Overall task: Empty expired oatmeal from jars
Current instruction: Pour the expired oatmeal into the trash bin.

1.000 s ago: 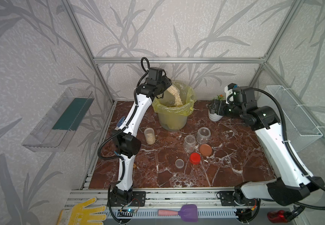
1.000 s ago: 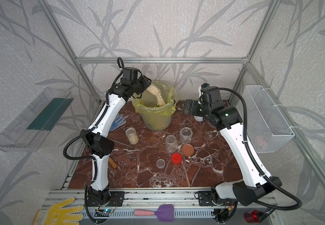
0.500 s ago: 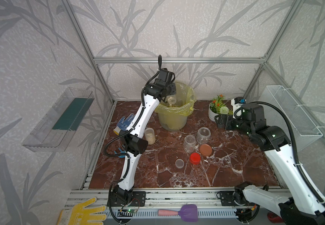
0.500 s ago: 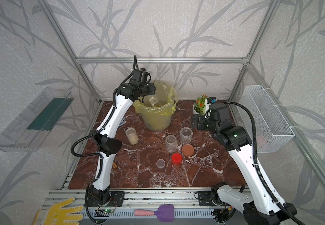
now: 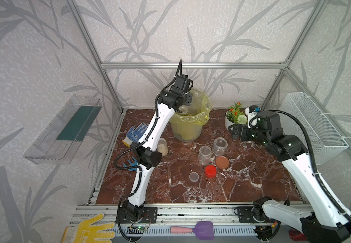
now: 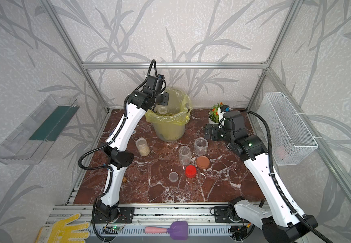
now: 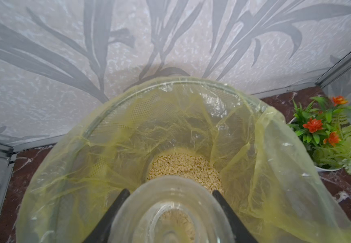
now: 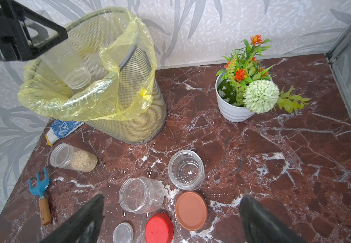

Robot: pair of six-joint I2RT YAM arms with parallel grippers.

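Note:
My left gripper (image 5: pixel 184 106) is shut on a clear jar (image 7: pixel 170 210), held mouth down inside the yellow-bagged bin (image 5: pixel 188 130). The jar (image 8: pixel 78 77) looks empty. Loose beige oatmeal (image 7: pixel 183 166) lies at the bottom of the bin. A slim jar (image 5: pixel 162 146) half full of oatmeal (image 8: pixel 84 162) stands beside my left arm. Two empty open jars (image 5: pixel 204 154) (image 5: pixel 219 145) stand mid-table. My right gripper (image 5: pixel 234 131) hangs open above the table, right of them, holding nothing.
Brown lid (image 5: pixel 222 162), red lid (image 5: pixel 210 171) and clear lid (image 5: pixel 194 176) lie in front of the empty jars. A white flower pot (image 5: pixel 234 118) stands at the back right. A blue glove (image 5: pixel 136 132) and blue rake (image 8: pixel 42 189) lie at the left edge.
A second ago oatmeal was pouring from the tilted jar; the jar now hangs mouth down and looks empty. My right arm has drawn back from the pot and dropped lower.

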